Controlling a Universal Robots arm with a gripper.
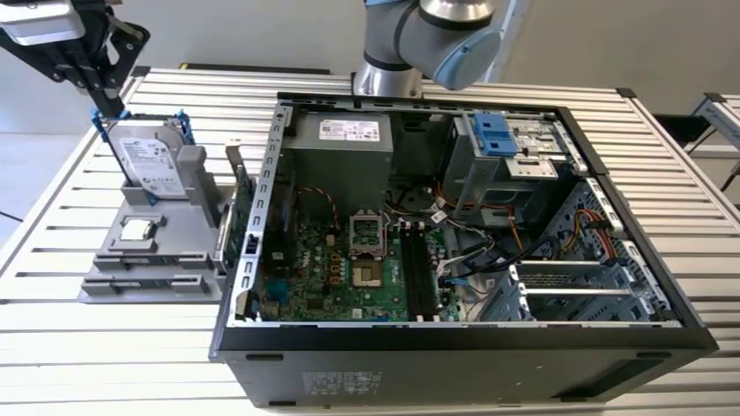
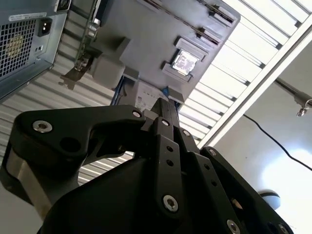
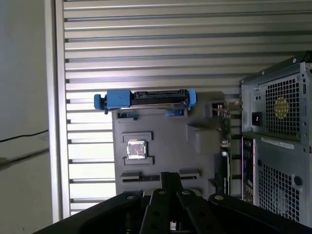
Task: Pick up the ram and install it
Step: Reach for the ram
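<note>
The ram stands in slotted brackets on the parts holder. My gripper (image 1: pixel 113 108) hangs at the exterior view's far left, its fingers shut and pointing down at the top edge of a silver hard drive (image 1: pixel 151 156) in a blue frame. Both wrist views show the gripper (image 2: pixel 163 103) (image 3: pixel 170 176) closed with nothing visible between its fingers. Below it lies a grey parts holder (image 1: pixel 116 260). The open computer case (image 1: pixel 463 334) fills the middle, and the motherboard's black slots (image 1: pixel 418 269) run crosswise inside it.
A processor chip (image 1: pixel 139 230) (image 3: pixel 136 149) sits in the holder. A green expansion card (image 1: pixel 243 230) stands between the holder and the case. The arm's base (image 1: pixel 387 52) rises behind the case. The slatted metal table (image 1: pixel 116 347) ends close to the holder's left.
</note>
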